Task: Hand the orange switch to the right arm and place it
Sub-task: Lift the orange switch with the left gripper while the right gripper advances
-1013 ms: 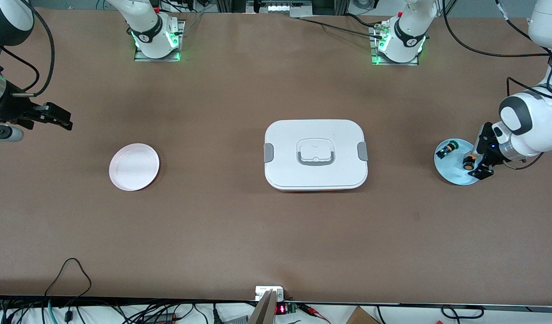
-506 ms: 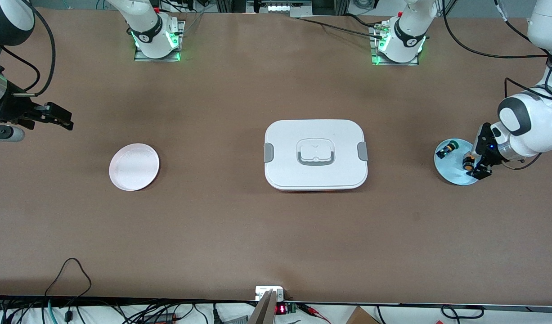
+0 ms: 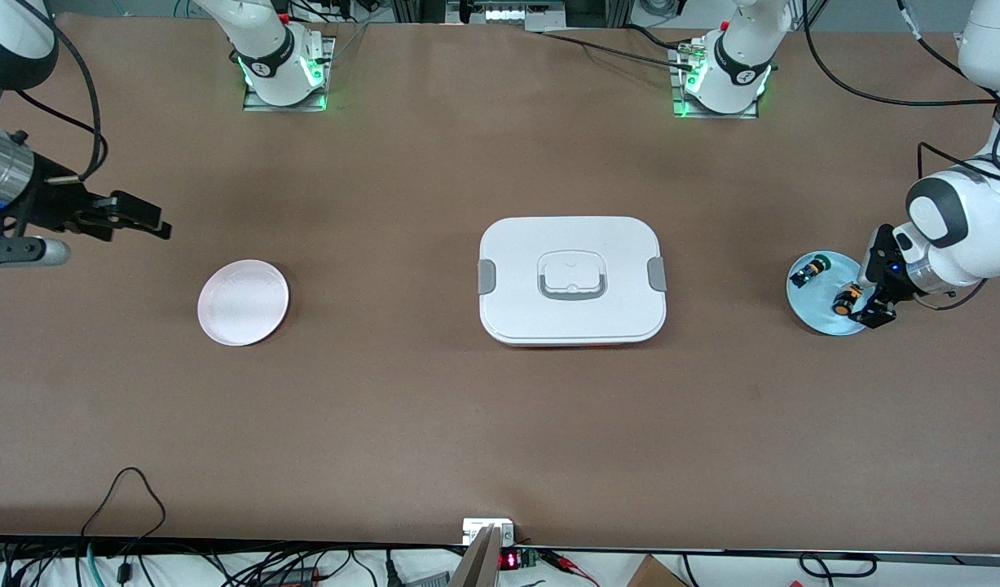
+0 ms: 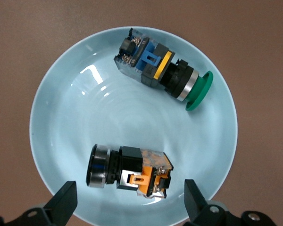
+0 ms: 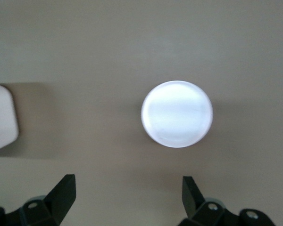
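The orange switch [image 3: 843, 301] lies on its side on a light blue plate [image 3: 817, 303] at the left arm's end of the table, beside a green-capped switch [image 3: 810, 268]. My left gripper [image 3: 865, 299] is open, low over the plate's edge. In the left wrist view the orange switch [image 4: 129, 170] lies between and just ahead of the open fingertips [image 4: 62, 203], not gripped, on the plate [image 4: 75, 122]. My right gripper [image 3: 149, 225] is open and empty in the air at the right arm's end of the table, near a pink plate [image 3: 243, 302].
A white lidded box [image 3: 571, 281] with a grey handle stands mid-table. The right wrist view shows the pink plate [image 5: 177, 114] ahead of the gripper [image 5: 127, 197] and a corner of the box [image 5: 2, 117]. The green-capped switch [image 4: 162, 73] lies across the blue plate.
My right gripper has moved toward the middle of the table. My left gripper has shifted slightly at the blue plate, and the orange switch has turned a little.
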